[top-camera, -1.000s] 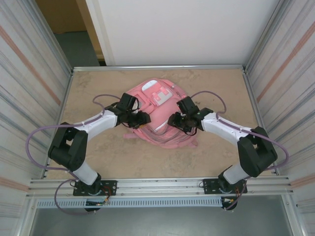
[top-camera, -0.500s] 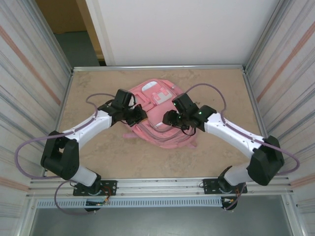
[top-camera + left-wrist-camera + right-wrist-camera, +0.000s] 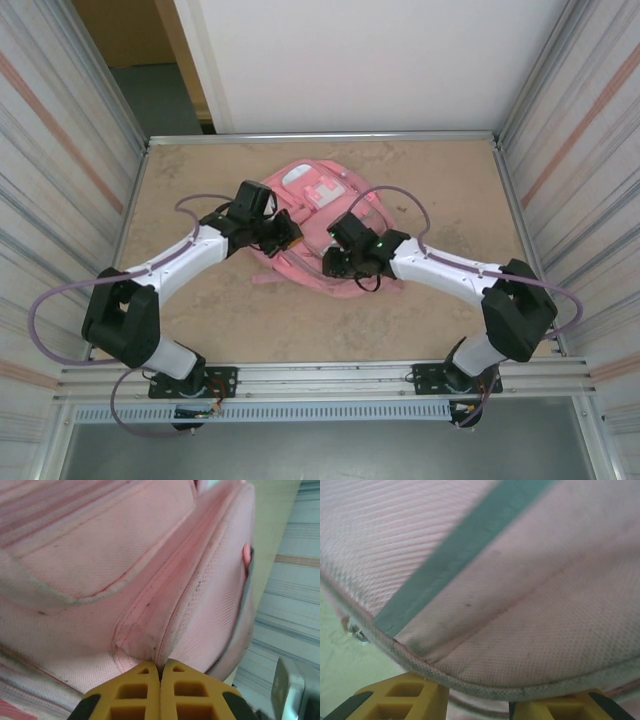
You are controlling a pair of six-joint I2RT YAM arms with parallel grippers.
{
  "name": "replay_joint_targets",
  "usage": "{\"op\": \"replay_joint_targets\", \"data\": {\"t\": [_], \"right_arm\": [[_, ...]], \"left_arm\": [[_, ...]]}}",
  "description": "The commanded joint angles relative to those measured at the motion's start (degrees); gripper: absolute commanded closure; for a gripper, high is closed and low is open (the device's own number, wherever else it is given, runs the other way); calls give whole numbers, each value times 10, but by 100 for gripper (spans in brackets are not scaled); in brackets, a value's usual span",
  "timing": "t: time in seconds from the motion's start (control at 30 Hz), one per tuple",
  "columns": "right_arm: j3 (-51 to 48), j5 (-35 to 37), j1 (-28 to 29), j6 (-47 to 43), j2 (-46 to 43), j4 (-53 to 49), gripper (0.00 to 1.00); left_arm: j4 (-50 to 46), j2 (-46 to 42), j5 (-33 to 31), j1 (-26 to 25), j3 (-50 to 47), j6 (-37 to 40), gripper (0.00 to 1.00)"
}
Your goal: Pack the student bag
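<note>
We see the student bag [image 3: 320, 195] mid-desk [image 3: 440, 190] toward 12 o'clock, left hand [image 3: 160, 667] clenched on its 9 o'clock seam, right hand [image 3: 480, 700] parted behind its 6 o'clock rim: the left's thin pinch could slip

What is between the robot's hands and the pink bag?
Nothing visible. The left gripper, shut, has its tips against the bag. The right gripper has the bag's edge in front of its open fingers.
</note>
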Motion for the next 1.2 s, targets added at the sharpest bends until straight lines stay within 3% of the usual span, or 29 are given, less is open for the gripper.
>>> {"op": "replay_joint_targets", "data": {"t": [0.0, 0.17, 0.3, 0.47, 0.5, 0.57, 0.6, 0.77, 0.83, 0.9, 1.03, 1.17], "right_arm": [[-2, 10, -89, -99, 6, 64, 66], [40, -99, -139, -183, 9, 58, 57], [39, -118, -124, -223, -2, 47, 54], [40, -114, -149, -236, -27, 9, 52], [42, -112, -157, -238, -35, 5, 52], [50, -111, -178, -243, -46, -8, 51], [56, -116, -192, -245, -48, -16, 50], [63, -127, -246, -232, -43, -15, 50], [62, -131, -263, -220, -42, -7, 51], [57, -138, -274, -210, -42, 5, 51], [40, -161, -282, -196, -42, 32, 50], [32, -166, -282, -189, -47, 31, 50]], "left_arm": [[13, -58, 3, -7, -19, -13, 100], [65, -50, -11, -12, -47, -39, 100], [90, -19, -12, -8, -37, -36, 100], [117, 11, -4, 5, -28, -12, 100], [116, 16, 0, 5, -19, 14, 95], [95, 26, 0, -1, 18, 102, 65], [88, 33, 0, -8, 37, 165, 57], [38, 60, 22, -44, 130, 567, 44], [32, 69, 3, -66, 136, 758, 22], [20, 87, -54, -90, 151, 890, 12], [9, 154, -112, -96, 187, 1028, 14], [10, 213, -104, -76, 222, 1051, 18]]}}
